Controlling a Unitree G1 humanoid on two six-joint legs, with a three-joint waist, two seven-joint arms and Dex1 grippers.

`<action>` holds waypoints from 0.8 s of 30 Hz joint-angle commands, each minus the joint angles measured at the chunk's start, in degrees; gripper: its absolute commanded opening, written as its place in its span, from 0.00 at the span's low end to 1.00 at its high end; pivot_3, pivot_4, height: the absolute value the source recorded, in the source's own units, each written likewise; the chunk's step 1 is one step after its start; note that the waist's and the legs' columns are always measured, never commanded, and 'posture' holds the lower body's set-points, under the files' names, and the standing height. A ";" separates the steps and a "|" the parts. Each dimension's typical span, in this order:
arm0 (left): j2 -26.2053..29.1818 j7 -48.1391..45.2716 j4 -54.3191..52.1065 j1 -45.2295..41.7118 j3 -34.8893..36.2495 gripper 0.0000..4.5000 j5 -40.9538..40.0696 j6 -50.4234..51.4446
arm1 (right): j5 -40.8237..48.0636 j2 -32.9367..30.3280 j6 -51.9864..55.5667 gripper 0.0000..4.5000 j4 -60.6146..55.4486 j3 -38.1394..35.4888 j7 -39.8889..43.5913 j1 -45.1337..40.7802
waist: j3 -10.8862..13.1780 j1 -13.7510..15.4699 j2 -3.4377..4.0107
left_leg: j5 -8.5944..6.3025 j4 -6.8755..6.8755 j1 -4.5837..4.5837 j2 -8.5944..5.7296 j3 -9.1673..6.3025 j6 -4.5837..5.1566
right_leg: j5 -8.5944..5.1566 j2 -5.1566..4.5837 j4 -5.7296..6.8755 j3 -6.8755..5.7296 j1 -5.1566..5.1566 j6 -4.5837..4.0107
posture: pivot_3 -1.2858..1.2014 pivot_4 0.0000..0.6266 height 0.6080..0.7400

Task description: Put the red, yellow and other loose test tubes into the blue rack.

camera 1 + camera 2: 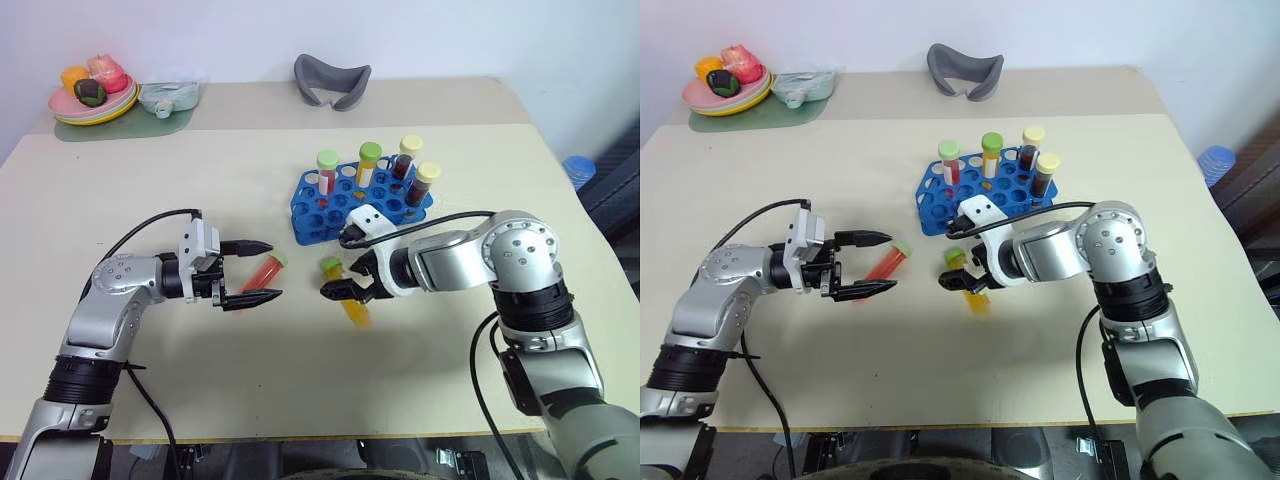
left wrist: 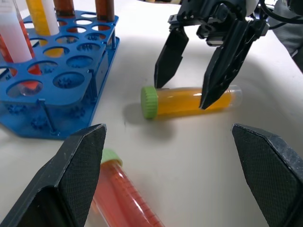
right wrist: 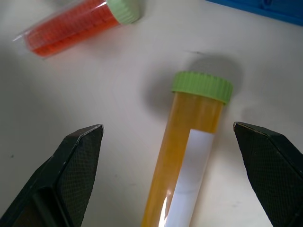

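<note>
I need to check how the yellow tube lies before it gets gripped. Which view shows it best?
The right wrist view: the yellow tube lies flat on the table between the right gripper's open jaws, green cap and white label plain. The left wrist view shows it sideways under those jaws. In both eye views the gripper partly hides it.

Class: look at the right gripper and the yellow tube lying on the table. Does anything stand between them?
Nothing visible does. The right gripper hangs open directly over the yellow tube, a finger on either side, with bare table around it. The red tube lies apart, off to one side.
</note>
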 commanded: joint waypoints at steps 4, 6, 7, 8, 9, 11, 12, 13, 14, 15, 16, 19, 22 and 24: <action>1.04 -0.05 -1.44 0.53 1.58 0.97 -0.40 -0.78 | -8.69 0.90 0.38 0.99 -4.10 2.36 0.61 0.31 | 0.00 0.00 0.00 | 0.00 0.00 0.00 0.00 0.00 0.00 | 0.00 0.00 0.00 0.00 -0.01 0.00 | 0.52 0.24 1.00; 1.04 0.14 -1.67 0.69 1.72 0.97 -0.42 -0.69 | -12.04 0.98 0.38 0.99 -5.22 3.05 0.75 0.86 | 0.00 -0.03 0.01 | 0.00 0.00 0.00 0.00 0.00 0.00 | 0.00 0.00 0.01 0.00 -0.01 0.00 | 0.52 0.24 1.00; 1.03 0.22 -1.73 0.74 1.75 0.97 -0.42 -0.68 | -13.75 0.97 0.38 0.99 -5.63 3.36 1.07 1.00 | 0.00 -0.04 0.01 | 0.00 0.00 0.00 0.00 0.00 0.00 | 0.00 0.00 0.01 0.00 -0.02 0.00 | 0.52 0.24 1.00; 1.00 0.34 -1.78 0.77 1.76 0.97 -0.44 -0.63 | -15.46 0.95 0.38 0.99 -5.84 3.56 1.36 1.08 | 0.00 -0.01 0.01 | 0.00 0.00 0.00 0.00 0.00 0.00 | 0.00 0.00 0.02 0.00 -0.02 0.00 | 0.52 0.24 1.00; 0.98 0.42 -1.84 0.83 1.77 0.97 -0.45 -0.64 | -17.23 0.74 0.38 0.99 -6.05 3.85 1.66 1.06 | 0.00 0.00 0.01 | 0.00 0.01 0.00 0.00 0.00 0.00 | 0.00 0.00 0.03 0.00 -0.02 0.00 | 0.52 0.24 1.00; 0.90 0.52 -1.80 0.82 1.73 0.97 -0.46 -0.68 | -20.52 0.16 0.37 0.99 -6.35 4.54 2.90 0.96 | -0.01 0.02 0.00 | 0.00 0.02 0.00 0.00 0.00 -0.01 | 0.00 -0.01 0.05 0.00 -0.02 0.00 | 0.52 0.24 1.00; 0.87 0.56 -1.77 0.84 1.70 0.97 -0.43 -0.75 | -21.55 0.04 0.38 0.99 -6.38 4.60 3.70 1.05 | -0.01 0.05 0.00 | 0.01 0.03 0.00 0.00 0.00 -0.01 | 0.00 -0.01 0.06 0.00 -0.02 0.00 | 0.52 0.24 1.00; 0.83 0.59 -1.70 0.81 1.66 0.97 -0.39 -0.82 | -22.52 0.03 0.38 0.99 -6.39 4.61 4.57 1.14 | -0.01 0.08 0.00 | 0.01 0.03 0.00 -0.01 0.00 -0.01 | 0.00 -0.01 0.06 0.00 -0.02 0.00 | 0.52 0.24 1.00; 0.80 0.61 -1.59 0.75 1.63 0.97 -0.35 -0.86 | -23.47 0.11 0.38 0.99 -6.41 4.60 5.45 1.20 | -0.01 0.07 0.00 | 0.01 0.03 0.00 -0.01 0.00 -0.01 | 0.00 -0.01 0.07 0.00 -0.02 0.00 | 0.52 0.24 1.00; 0.77 0.63 -1.53 0.72 1.61 0.97 -0.34 -0.89 | -24.21 0.29 0.38 0.99 -6.23 4.36 6.00 1.33 | -0.01 0.06 0.00 | 0.01 0.03 0.00 -0.01 0.00 -0.01 | 0.00 -0.01 0.07 0.00 -0.02 0.00 | 0.52 0.24 1.00; 0.71 0.67 -1.42 0.66 1.58 0.97 -0.32 -0.92 | -24.86 0.53 0.38 0.99 -5.92 4.07 6.44 1.46 | -0.01 0.05 0.00 | 0.01 0.03 0.00 -0.01 0.00 -0.01 | 0.00 -0.01 0.07 0.00 -0.02 0.00 | 0.52 0.24 1.00; 0.65 0.72 -1.25 0.60 1.52 0.97 -0.25 -1.01 | -26.24 1.48 0.38 0.99 -4.68 3.26 6.70 1.67 | -0.01 0.04 -0.01 | 0.01 0.03 0.01 -0.01 0.00 -0.01 | 0.00 -0.01 0.08 0.00 -0.02 0.00 | 0.52 0.24 1.00; 0.57 0.86 -1.40 0.68 1.47 0.97 -0.21 -1.03 | -27.15 2.40 0.38 0.99 -3.71 2.90 6.30 1.69 | -0.03 0.03 -0.03 | 0.01 0.04 0.02 -0.01 0.00 -0.01 | 0.00 -0.01 0.10 0.00 -0.01 0.00 | 0.52 0.24 1.00; 0.51 0.98 -1.55 0.71 1.42 0.97 -0.20 -1.00 | -27.36 2.69 0.38 0.99 -3.68 2.92 6.18 1.87 | -0.04 -0.01 -0.03 | 0.01 0.05 0.04 0.00 0.00 -0.01 | 0.00 -0.01 0.15 0.01 -0.01 0.00 | 0.52 0.24 1.00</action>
